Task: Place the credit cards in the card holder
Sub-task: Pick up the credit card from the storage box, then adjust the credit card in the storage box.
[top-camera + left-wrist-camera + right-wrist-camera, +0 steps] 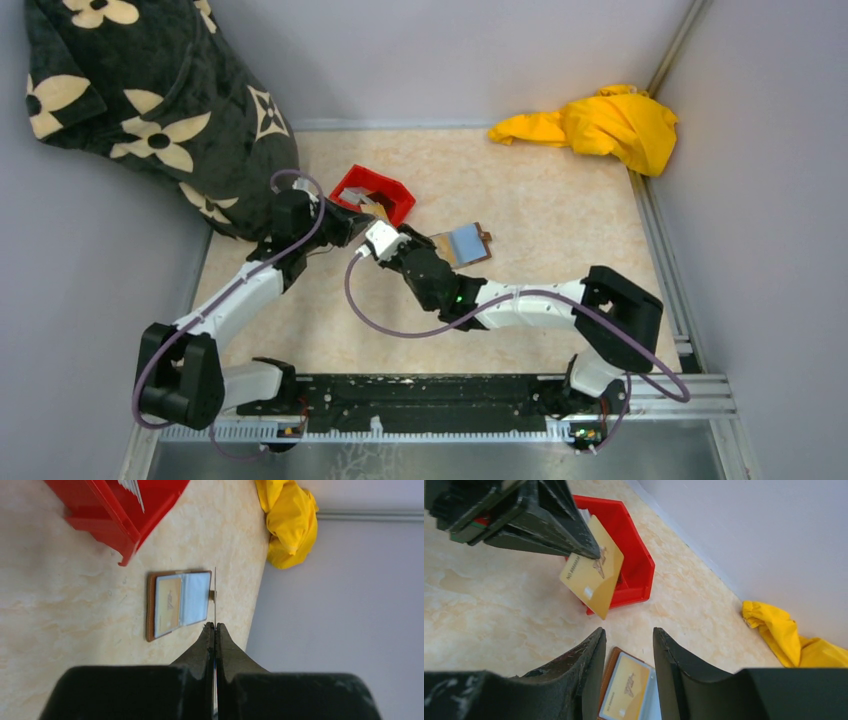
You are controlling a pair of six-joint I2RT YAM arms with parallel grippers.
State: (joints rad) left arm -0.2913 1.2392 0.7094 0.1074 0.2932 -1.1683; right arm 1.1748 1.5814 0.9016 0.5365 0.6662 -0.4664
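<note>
The open brown card holder (468,244) lies flat on the table, with a gold card (168,605) and a pale blue card (196,597) on its inner face. It also shows in the right wrist view (626,687). My left gripper (215,626) is shut on another gold credit card (594,575). It holds the card in the air in front of the red bin (636,565), and the card shows edge-on in the left wrist view (215,595). My right gripper (626,630) is open and empty, above the holder and facing the held card.
The red plastic bin (375,190) stands behind the two grippers (352,222) (385,240). A yellow cloth (600,125) lies at the back right corner. A black flowered fabric (150,110) lies at the back left. Walls enclose the table.
</note>
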